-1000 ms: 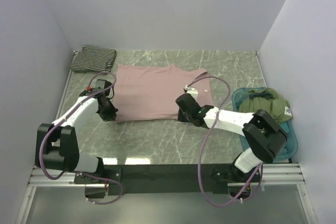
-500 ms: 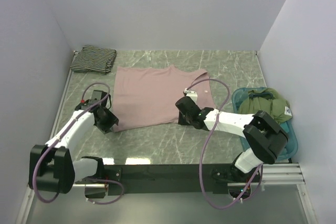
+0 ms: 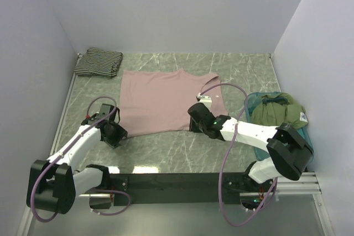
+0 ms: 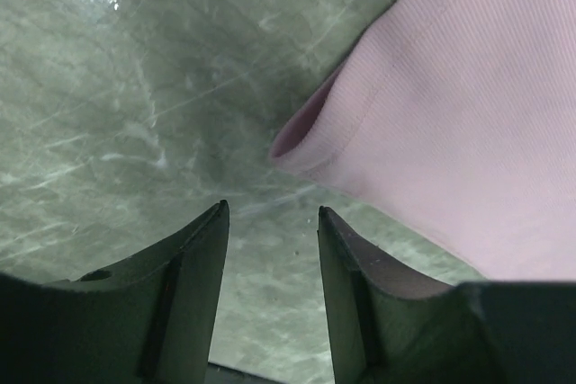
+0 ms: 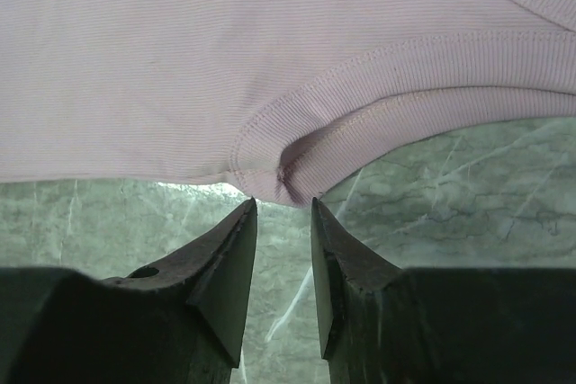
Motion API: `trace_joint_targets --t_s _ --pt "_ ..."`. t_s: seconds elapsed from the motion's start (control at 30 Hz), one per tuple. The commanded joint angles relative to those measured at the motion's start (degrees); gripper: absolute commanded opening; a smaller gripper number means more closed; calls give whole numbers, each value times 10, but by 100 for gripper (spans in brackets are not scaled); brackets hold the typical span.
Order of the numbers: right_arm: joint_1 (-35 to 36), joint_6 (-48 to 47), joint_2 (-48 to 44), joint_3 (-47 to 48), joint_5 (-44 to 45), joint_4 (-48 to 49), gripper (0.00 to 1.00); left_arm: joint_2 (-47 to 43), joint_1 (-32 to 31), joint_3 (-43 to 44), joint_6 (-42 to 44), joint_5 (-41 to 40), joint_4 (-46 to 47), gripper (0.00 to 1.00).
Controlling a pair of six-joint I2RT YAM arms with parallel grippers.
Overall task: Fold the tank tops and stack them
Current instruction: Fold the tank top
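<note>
Ribbed mauve tank top (image 3: 160, 100) flat on veined table (image 3: 232, 64); stitched hem (image 5: 405, 105) legible only from wrists; left gripper (image 4: 273, 210), right gripper (image 5: 283, 206) jaws parted, empty

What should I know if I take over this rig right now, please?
Left pincer: open, empty, just off the near-left corner of the pink tank top.
Right pincer: open, empty, at its near-right edge.
Striped tank top: folded, far-left corner of the table.
Done: striped one folded. To do: fold the pink one, stack both.
Olive garment sits in the teal tray.
</note>
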Motion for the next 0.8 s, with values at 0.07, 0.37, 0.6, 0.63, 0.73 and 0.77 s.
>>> trace_joint_targets --t_s 0.07,0.37,0.6,0.63,0.73,0.77 --pt "8 6 11 -7 20 29 38 -13 -7 -17 -49 -37 51 50" --pt "16 16 5 -36 28 57 39 -16 -7 -35 -67 -60 88 47" --pt "25 25 7 -45 41 71 40 2 -7 -36 -63 -78 105 36" --pt "26 25 6 -47 42 73 40 4 -7 -37 -63 -77 108 35" --pt "31 23 5 -54 46 87 41 11 -7 -40 -62 -78 112 27" --pt "32 21 6 -55 46 91 42 13 -7 -39 -62 -80 112 21"
